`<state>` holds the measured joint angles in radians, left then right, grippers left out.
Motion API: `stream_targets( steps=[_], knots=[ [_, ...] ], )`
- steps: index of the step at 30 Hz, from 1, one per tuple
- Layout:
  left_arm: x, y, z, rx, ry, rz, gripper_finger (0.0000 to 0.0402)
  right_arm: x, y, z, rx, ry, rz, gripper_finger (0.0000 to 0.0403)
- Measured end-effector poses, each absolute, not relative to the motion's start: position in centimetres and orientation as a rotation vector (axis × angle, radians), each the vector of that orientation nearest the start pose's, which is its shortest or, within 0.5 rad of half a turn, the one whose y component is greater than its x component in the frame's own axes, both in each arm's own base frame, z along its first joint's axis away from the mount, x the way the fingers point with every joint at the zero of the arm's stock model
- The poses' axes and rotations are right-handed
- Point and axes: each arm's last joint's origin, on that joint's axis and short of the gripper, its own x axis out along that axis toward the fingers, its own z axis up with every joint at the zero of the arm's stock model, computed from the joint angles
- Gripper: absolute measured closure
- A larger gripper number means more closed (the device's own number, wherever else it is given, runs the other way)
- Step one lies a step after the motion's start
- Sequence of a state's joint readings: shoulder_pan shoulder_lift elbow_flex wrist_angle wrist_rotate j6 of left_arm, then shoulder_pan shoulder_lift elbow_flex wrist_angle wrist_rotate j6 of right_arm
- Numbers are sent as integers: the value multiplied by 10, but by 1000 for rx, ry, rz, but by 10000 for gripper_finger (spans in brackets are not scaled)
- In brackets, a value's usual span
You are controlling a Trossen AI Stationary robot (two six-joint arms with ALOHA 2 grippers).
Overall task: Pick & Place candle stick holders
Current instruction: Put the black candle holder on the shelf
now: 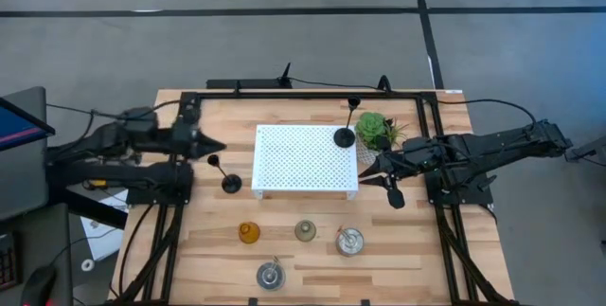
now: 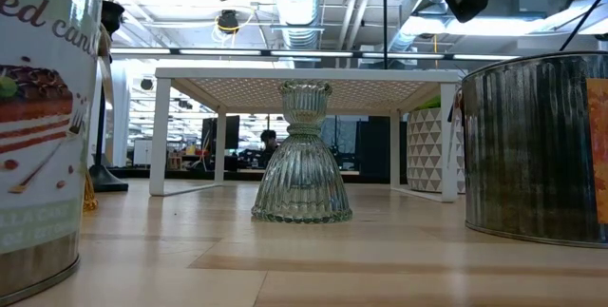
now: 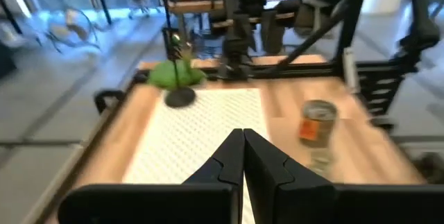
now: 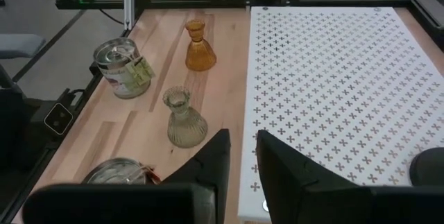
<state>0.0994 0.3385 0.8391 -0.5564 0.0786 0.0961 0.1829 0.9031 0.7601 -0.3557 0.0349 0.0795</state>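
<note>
One black holder (image 1: pixel 345 136) stands by its round base on the white perforated tray (image 1: pixel 303 159), at its far right corner. The other black holder (image 1: pixel 229 182) stands on the table left of the tray. The amber glass (image 1: pixel 248 233), the grey-green holder (image 1: pixel 305 230) and two silver cups (image 1: pixel 349 242) (image 1: pixel 270 275) stand near the front. My left gripper (image 1: pixel 216 145) is shut and empty, above the table left of the tray. My right gripper (image 4: pixel 243 151) is slightly open and empty, over the tray's right near corner (image 1: pixel 358 188).
A green potted plant (image 1: pixel 376 131) stands just right of the tray, close to my right arm. In the right wrist view the amber glass (image 4: pixel 200 47), the grey-green holder (image 4: pixel 186 120) and a silver cup (image 4: pixel 123 68) stand beside the tray's near edge.
</note>
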Motion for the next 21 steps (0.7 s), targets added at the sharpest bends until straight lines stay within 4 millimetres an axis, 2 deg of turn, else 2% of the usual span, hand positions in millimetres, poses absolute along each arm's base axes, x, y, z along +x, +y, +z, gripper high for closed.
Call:
stream_targets(
  steps=[6, 9, 15, 21],
  knots=[
    [30, 1, 344, -110, 107, 26, 394, 190, 34, 289, 24, 500, 125, 338],
    [24, -1, 338, -135, 159, -15, 394, 190, 34, 289, 24, 499, 125, 338],
    [28, -3, 325, -169, 330, -82, 394, 190, 34, 289, 41, 497, 121, 338],
    [36, -3, 313, -287, 519, -71, 394, 190, 34, 290, 50, 498, 119, 338]
  ],
)
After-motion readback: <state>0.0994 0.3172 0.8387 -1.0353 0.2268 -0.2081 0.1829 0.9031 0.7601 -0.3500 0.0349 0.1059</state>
